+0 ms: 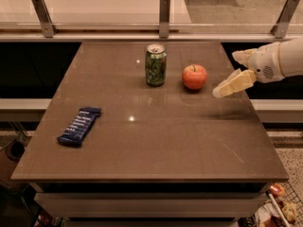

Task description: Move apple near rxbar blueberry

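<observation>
Your rxbar blueberry (79,126): flat on the table (156,150), far left of the gripper (226,74), nearer the front edge; green soda can (155,64): upright, well left of the gripper; apple (194,76): just left of the gripper's lower finger (234,83), apart from it; gripper: above the table's right edge, fingers spread apart.

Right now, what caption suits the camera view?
End effector hovers right of the apple, which sits beside a green can; rxbar blueberry lies front-left on the table.
</observation>
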You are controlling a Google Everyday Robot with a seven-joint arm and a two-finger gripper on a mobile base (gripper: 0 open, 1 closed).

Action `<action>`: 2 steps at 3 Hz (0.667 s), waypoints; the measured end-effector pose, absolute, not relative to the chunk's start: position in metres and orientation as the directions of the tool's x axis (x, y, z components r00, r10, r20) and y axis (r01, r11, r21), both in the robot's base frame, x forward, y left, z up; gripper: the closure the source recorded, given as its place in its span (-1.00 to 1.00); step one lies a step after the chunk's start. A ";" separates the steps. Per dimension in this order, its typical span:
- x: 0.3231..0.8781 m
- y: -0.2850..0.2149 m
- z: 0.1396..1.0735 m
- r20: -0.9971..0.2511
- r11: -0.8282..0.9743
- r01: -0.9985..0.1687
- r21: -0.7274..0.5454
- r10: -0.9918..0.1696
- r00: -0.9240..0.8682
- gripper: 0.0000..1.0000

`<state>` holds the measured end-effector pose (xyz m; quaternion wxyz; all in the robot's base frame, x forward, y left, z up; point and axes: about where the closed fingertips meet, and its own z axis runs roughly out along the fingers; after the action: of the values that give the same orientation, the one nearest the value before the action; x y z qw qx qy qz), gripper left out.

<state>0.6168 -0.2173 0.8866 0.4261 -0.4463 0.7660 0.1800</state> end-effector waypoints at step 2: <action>0.630 -0.198 0.873 -0.861 0.524 -0.850 -0.050 -0.455 -0.229 -1.00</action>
<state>0.6297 -0.1981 0.8725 0.4437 -0.4340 0.7517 0.2229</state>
